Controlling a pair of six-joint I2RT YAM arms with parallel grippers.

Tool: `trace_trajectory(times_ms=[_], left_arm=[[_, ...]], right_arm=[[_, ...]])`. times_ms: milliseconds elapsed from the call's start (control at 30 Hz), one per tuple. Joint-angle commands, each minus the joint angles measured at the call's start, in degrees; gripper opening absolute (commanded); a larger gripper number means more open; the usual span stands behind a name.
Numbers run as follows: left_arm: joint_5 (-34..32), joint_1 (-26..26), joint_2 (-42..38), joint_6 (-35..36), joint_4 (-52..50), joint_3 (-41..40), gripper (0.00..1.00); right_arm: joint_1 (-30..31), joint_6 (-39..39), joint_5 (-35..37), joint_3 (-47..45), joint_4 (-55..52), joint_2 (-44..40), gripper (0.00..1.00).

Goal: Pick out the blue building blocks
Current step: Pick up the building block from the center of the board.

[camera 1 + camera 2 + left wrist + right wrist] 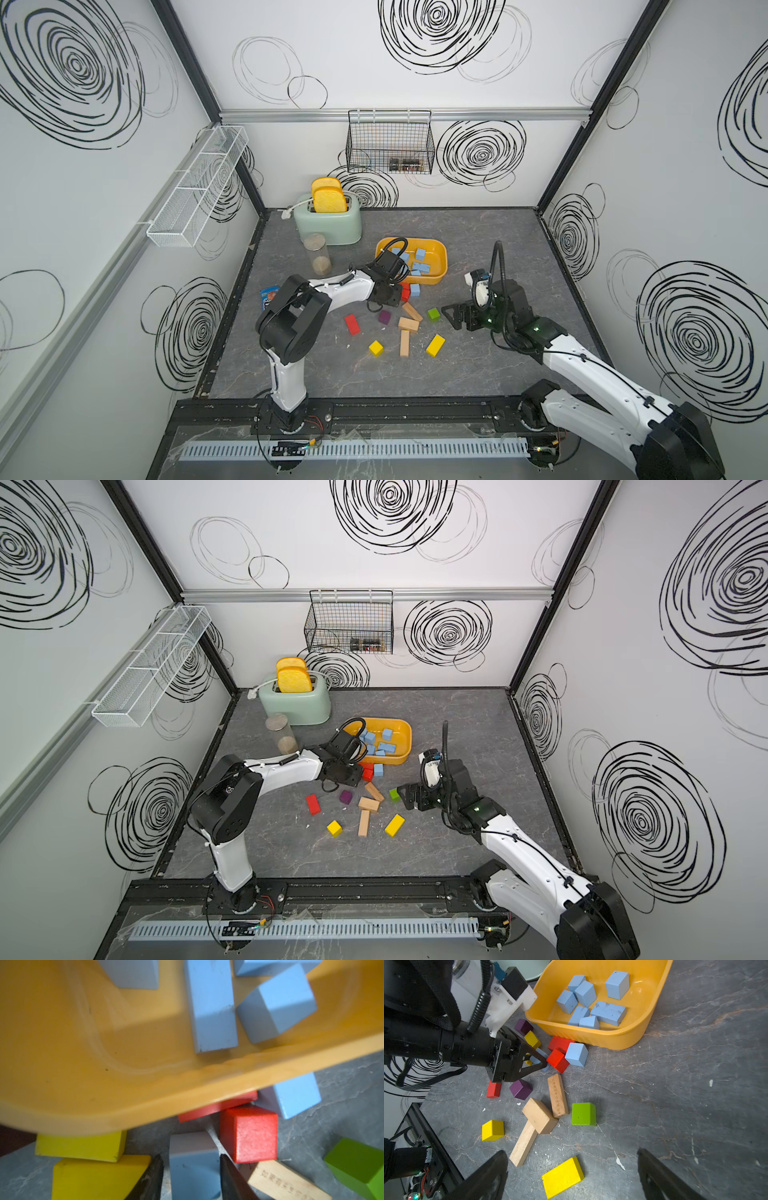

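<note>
1. Only the wrist views show the grasp. The left gripper (190,1156) has its jaws drawn in to the width of one blue block (194,1169), which sits on the tabletop with a finger on each of two opposite sides. A red cube (248,1134) sits just beside it. In both top views the arm covers this block.
2. The right wrist view gives the clearest count. Most of the blue building blocks (591,1003) lie inside the yellow tray (623,1039), and seven can be told apart there. Another blue cube (576,1054) rests on the table just outside the tray's wall.
3. The right gripper (452,318) stands wide open with nothing in it, near a green cube (433,314).
4. The top views show the mint toaster (328,224) and a clear jar (318,259). The top left one also shows a blue packet (269,296), partly behind the left arm.
5. A plain wooden plank (284,1182) carries a line of Chinese characters beginning 如果有; the rest is blurred. The packet's print is too small to read.
</note>
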Motion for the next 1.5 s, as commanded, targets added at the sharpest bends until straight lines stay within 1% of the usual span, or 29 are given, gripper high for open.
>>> trace_trajectory(times_ms=[0, 100, 200, 433, 667, 767, 933, 1100, 1300, 1467], left_arm=[[-0.7, 0.4, 0.8, -0.4, -0.1, -0.1, 0.45], [-0.9, 0.4, 0.3, -0.3, -0.3, -0.2, 0.40], [-1.0, 0.4, 0.1, -0.3, -0.4, -0.4, 0.38], [-0.9, 0.3, -1.9, -0.4, -0.7, -1.8, 0.30], [-0.7, 0.3, -6.6, 0.5, -0.9, -4.6, 0.11], [-0.8, 0.2, -9.2, 1.0, -1.4, -5.5, 0.00], [-0.9, 0.2, -13.4, 1.5, -2.6, -6.1, 0.00], [-1.1, 0.2, -16.4, 1.8, -4.3, -4.7, 0.00], [-1.3, 0.4, -18.6, 2.5, -5.9, -0.9, 0.00], [-0.6, 0.8, -17.6, 3.0, -6.5, 4.0, 0.00]], right_arm=[[-0.2, -0.2, -0.2, -0.4, 0.6, -1.0, 0.98], [-0.2, -0.2, -0.2, -0.5, 0.5, -1.2, 0.98], [-0.2, -0.1, -0.3, -0.6, 0.5, -1.3, 0.98], [-0.2, -0.1, -0.1, -0.7, 0.4, -2.2, 0.98], [-0.2, 0.0, -0.2, 0.2, -0.2, -2.4, 0.98], [-0.2, 0.0, -0.2, 0.7, -0.8, -2.7, 0.98], [-0.2, -0.8, -0.2, 2.4, -2.6, -3.3, 0.98], [-0.2, -1.2, -0.3, 4.2, -3.6, -3.6, 0.98], [-0.2, -0.7, -0.7, 5.4, -3.5, -4.0, 0.98], [-0.2, 1.2, -1.5, 4.8, -1.9, -5.0, 0.98]])
